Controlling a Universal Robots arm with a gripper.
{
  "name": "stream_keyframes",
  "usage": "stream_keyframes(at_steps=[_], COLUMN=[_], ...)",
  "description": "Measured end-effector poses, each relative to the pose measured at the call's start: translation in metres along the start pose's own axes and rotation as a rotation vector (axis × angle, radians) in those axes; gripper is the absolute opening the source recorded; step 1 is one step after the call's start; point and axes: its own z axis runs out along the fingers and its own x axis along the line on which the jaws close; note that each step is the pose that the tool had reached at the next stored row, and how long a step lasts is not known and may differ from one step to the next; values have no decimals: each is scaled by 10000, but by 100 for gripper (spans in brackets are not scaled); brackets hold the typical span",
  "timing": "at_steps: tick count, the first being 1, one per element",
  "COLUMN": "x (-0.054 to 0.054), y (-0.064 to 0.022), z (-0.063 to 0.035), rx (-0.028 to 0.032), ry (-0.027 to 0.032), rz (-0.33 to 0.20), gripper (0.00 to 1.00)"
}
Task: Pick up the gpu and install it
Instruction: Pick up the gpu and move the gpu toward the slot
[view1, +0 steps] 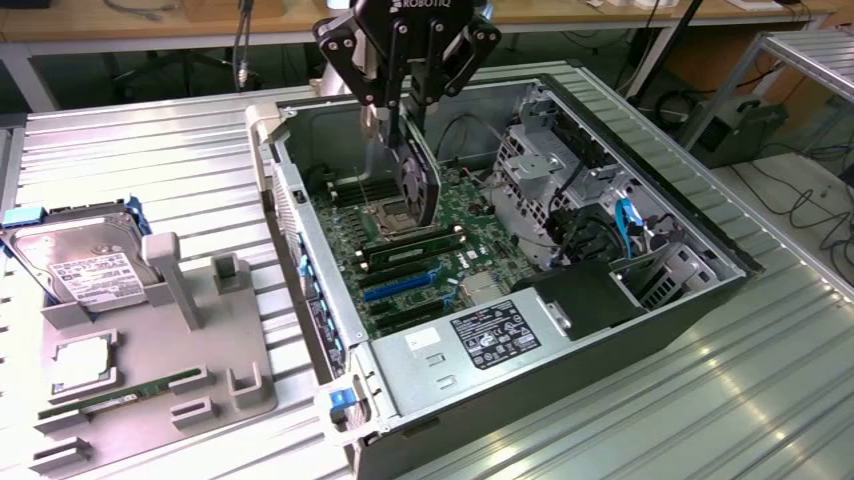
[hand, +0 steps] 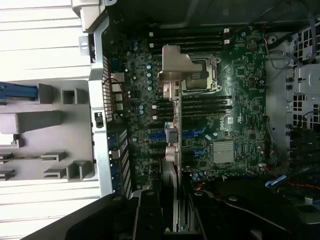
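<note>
And here we are mid-carry: the gripper (view1: 400, 135) is clamped on the gpu (view1: 419, 190), one finger on each flat face, and the card hangs edge-down inside the open computer case (view1: 694, 290), so the pick-up is done and the install is the step in hand. In the exterior view the card's lower edge sits over the motherboard (view1: 474, 215), around the CPU socket (view1: 398, 215) and the installed memory sticks (view1: 411, 245). The blue expansion slots (view1: 400, 287) lie a little further towards that view's bottom left, and no slot has taken it yet, by my reading. From the wrist camera we look straight down the card: the silver bracket end of the gpu (hand: 175, 75) covers part of the socket, with the gripper (hand: 172, 212) gripping the near end. How high the edge rides above the board I can't tell. Off to the exterior view's left, the grey parts tray (view1: 147, 420) has a hard drive (view1: 80, 265) and a green RAM stick (view1: 120, 392) on it, both well clear. The next move, as I judge it, calls for lining the connector edge up square along a slot and the bracket against the case's rear wall, then a straight, even press; any tilt risks jamming or clipping the memory beside it
</note>
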Motion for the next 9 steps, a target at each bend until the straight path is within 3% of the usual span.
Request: stream_keyframes(at_steps=[9], x=[-41], y=[3], z=[1], rx=[11], ry=[-1], rz=[-1], gripper=[26])
